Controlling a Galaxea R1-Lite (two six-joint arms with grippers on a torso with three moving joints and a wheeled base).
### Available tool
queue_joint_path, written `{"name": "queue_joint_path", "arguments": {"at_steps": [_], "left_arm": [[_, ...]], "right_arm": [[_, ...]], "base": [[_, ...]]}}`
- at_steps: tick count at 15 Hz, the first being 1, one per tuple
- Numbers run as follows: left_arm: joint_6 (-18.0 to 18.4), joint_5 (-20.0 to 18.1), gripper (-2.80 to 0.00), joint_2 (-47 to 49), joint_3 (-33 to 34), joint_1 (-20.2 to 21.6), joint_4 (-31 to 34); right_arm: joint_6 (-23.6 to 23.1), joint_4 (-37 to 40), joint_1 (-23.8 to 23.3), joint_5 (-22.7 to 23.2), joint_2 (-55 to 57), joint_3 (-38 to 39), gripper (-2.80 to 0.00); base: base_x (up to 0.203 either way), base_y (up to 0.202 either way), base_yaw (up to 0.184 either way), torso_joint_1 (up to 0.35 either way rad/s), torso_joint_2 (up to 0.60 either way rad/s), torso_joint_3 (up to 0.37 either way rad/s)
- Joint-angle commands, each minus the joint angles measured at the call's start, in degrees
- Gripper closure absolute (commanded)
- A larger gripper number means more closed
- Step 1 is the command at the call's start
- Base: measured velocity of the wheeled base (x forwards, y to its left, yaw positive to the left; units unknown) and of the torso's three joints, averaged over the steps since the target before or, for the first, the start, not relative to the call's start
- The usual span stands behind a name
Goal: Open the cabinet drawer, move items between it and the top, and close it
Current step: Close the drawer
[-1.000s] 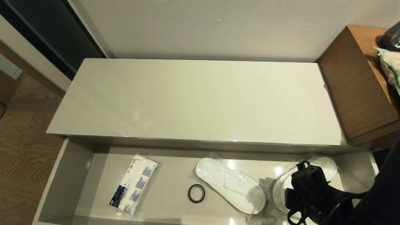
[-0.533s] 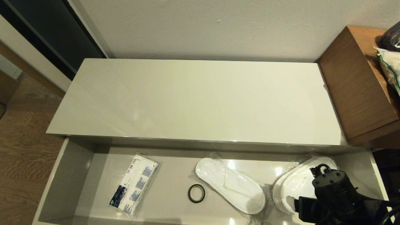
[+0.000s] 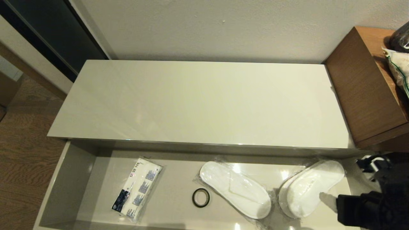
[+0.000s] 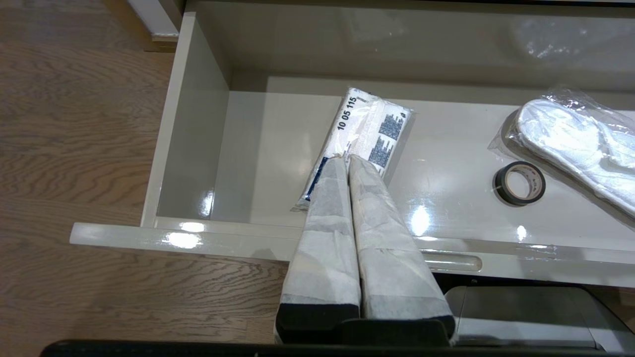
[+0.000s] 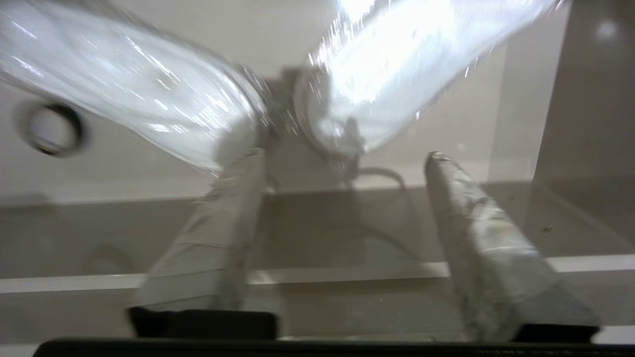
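You have the wide, shallow grey-beige cabinet drawer (image 3: 80, 179) pulled open beneath the glossy cream top (image 3: 198, 102). Inside lie a flat white packet with blue-black print (image 3: 137, 189), a small black ring (image 3: 201, 197) and two bagged pairs of white slippers (image 3: 235, 189) (image 3: 311, 187). Your right gripper (image 5: 342, 168) hangs at the drawer's right end, fingers spread wide, empty. Your left gripper (image 4: 347, 163) sits pressed together, empty, before the packet.

Black robot arm, hands with pale wrapped fingers

The right hand (image 5: 342, 156) has two long wedge fingers (image 5: 476, 233) wrapped in grey-white tape on black bases; the left hand (image 4: 346, 161) looks the same.
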Motion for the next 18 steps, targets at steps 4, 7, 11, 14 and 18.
{"name": "queue_joint_path", "arguments": {"at_steps": [4,7,11,14,18], "left_arm": [[0.0,0.0,0.00,0.0,0.0,0.0,0.0],[0.0,0.0,0.00,0.0,0.0,0.0,0.0],[0.0,0.0,0.00,0.1,0.0,0.1,0.0],[0.0,0.0,0.00,0.0,0.0,0.0,0.0],[0.0,0.0,0.00,0.0,0.0,0.0,0.0]], "right_arm": [[3.3,48.2,-1.3,-0.2,-23.9,-26.9,0.00],[7.3,75.6,-6.9,3.6,-33.0,-44.0,0.00],[4.6,92.0,-27.4,22.6,-46.9,-52.7,0.00],[-3.7,94.1,-33.1,24.6,-56.9,-44.4,0.00],[-7.8,91.9,-30.4,17.1,-57.5,-45.2,0.00]], "base": [[0.000,0.000,0.000,0.000,0.00,0.000],[0.000,0.000,0.000,0.000,0.00,0.000],[0.000,0.000,0.000,0.000,0.00,0.000],[0.000,0.000,0.000,0.000,0.00,0.000],[0.000,0.000,0.000,0.000,0.00,0.000]]}}
